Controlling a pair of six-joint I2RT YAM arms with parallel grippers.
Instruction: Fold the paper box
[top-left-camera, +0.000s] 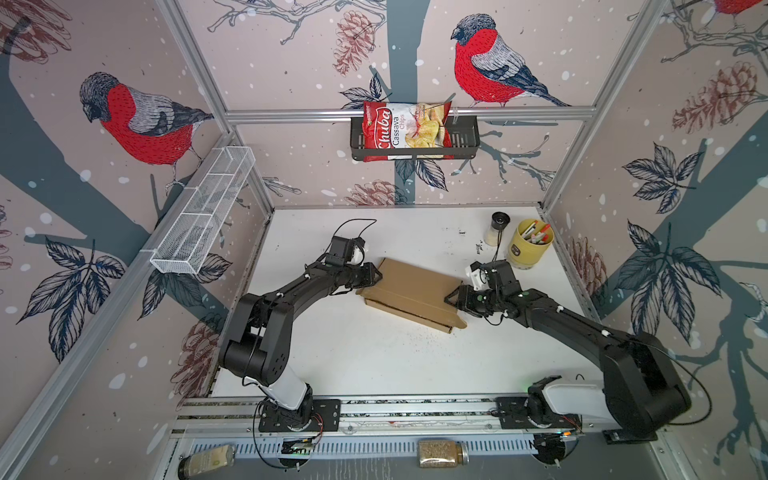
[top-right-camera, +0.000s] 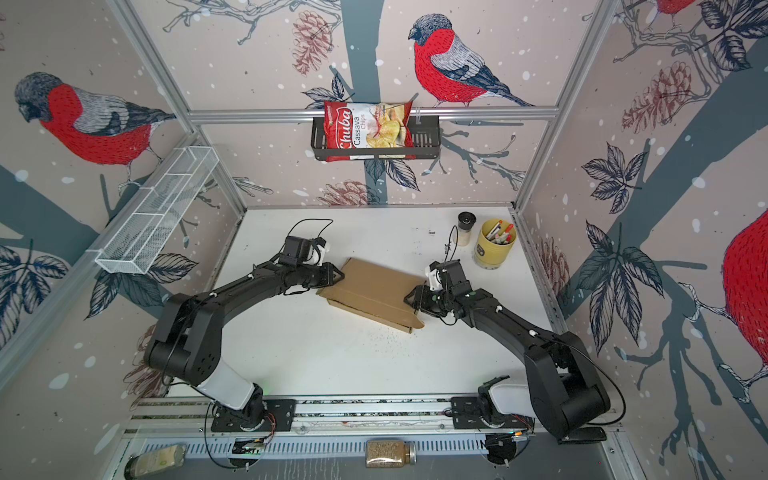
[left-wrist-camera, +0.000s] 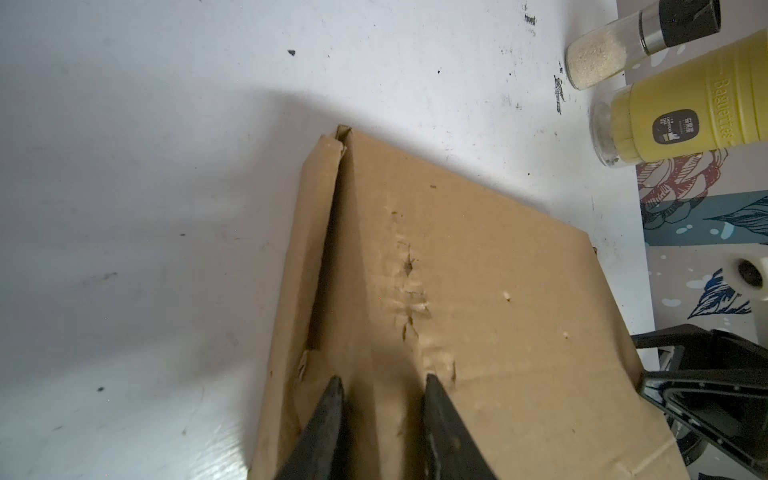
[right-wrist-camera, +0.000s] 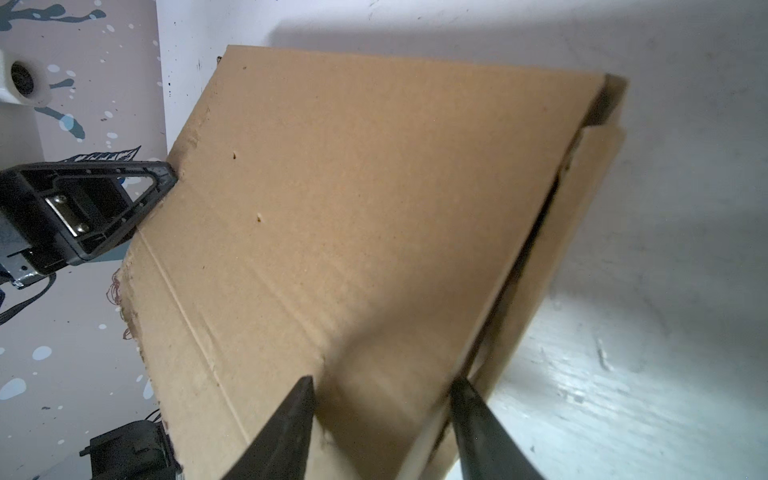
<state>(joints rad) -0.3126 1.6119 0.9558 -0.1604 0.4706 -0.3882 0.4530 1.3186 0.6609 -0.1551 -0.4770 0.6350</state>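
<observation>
Grippers: two, one at each end of the paper box (top-left-camera: 411, 291).

Left gripper (left-wrist-camera: 380, 380): jaws narrowly apart, both tips over the box's top panel at its left end. I can't see anything pinched between them. In the right wrist view one tip touches the panel's edge.

Right gripper (right-wrist-camera: 382, 380): jaws wider, about half apart. One tip is over the top panel and the other is by the side flap, which gapes slightly off the panel with a dark slit between. No clamp on the cardboard is visible.

Box: one, brown, nearly shut and shallow. It lies skewed mid-table (top-left-camera: 374, 361), and a tab pokes out at its near right corner. The top panel is dented and scuffed near the left tips.

Around:
- One shaker (top-left-camera: 496, 228) and one yellow cup (top-left-camera: 530, 247) of pens sit in the far right corner, well apart from the box.
- One chips bag (top-left-camera: 405, 131) sits in one black basket (top-left-camera: 471, 141) on the back wall.
- One white wire basket (top-left-camera: 203, 216) hangs on the left wall.
- Two jars (top-left-camera: 208, 459) (top-left-camera: 442, 453) lie below the front rail.

In both top views the gripper bodies hide the box ends.
</observation>
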